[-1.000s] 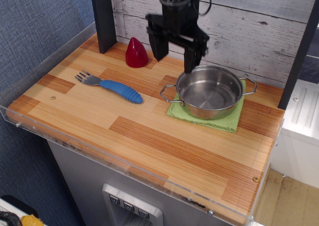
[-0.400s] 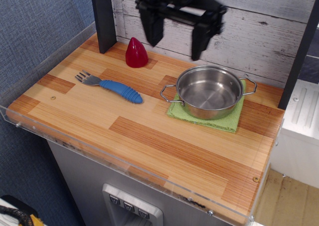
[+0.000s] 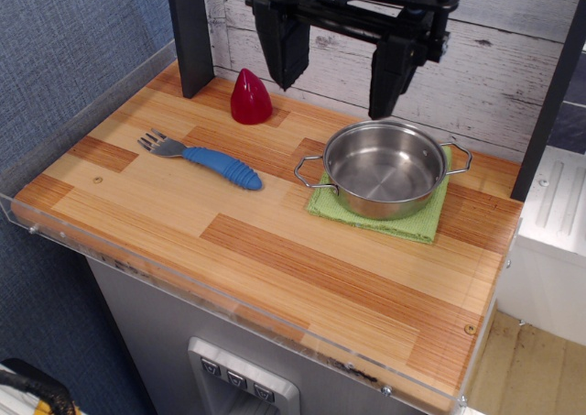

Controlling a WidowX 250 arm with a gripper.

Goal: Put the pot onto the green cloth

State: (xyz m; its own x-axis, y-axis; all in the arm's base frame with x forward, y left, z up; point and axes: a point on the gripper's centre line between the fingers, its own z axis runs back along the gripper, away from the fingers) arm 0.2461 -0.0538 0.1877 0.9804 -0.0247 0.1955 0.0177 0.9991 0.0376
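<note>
Gripper of mine is hanging wide open and empty above the pot, which is sitting on the green cloth, so I am judging a straight, slow lift clear of the handles best

Odds and ends on a striped wooden counter

A fork with a chunky ribbed blue handle lies flat on the left half of the wooden tabletop, its grey tines pointing far-left. Beyond it, near the whitewashed plank wall, a small red cone-shaped object stands upright, just right of a dark post. A clear plastic rim runs along the near edge.
</note>
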